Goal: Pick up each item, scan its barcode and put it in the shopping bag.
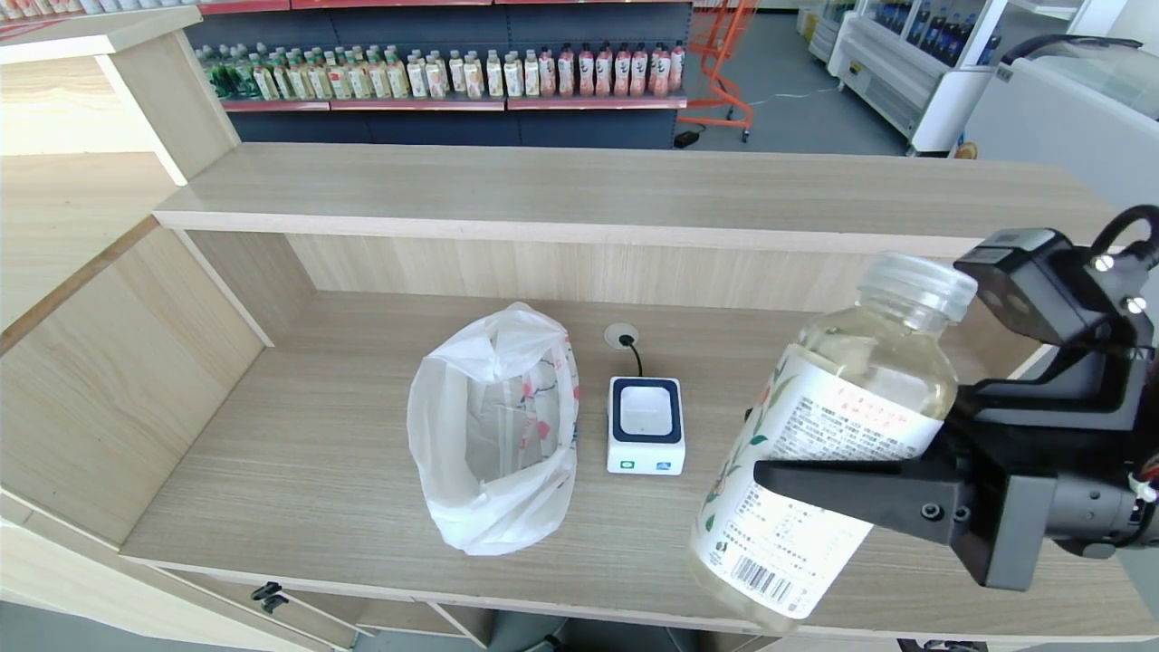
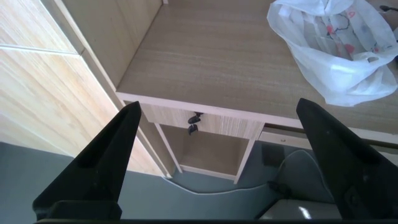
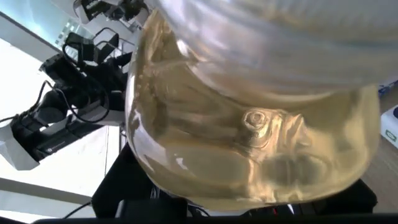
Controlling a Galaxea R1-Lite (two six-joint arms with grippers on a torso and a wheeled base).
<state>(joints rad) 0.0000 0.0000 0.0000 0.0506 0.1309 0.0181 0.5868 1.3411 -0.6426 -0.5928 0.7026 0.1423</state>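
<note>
My right gripper is shut on a clear bottle of pale yellow drink with a white label, held tilted in the air at the right, above the counter's front edge. Its barcode faces up toward my head camera near the base. In the right wrist view the bottle sits very close to the lens. A white scanner with a dark-framed window lies on the counter, left of the bottle. The white plastic shopping bag stands open beside the scanner. My left gripper hangs open higher than the counter's front edge, left of the bag.
The wooden counter has a raised back ledge and a side wall at the left. A cable runs from the scanner into a grommet. Drink shelves and freezers stand in the room behind. A keyed drawer sits under the counter.
</note>
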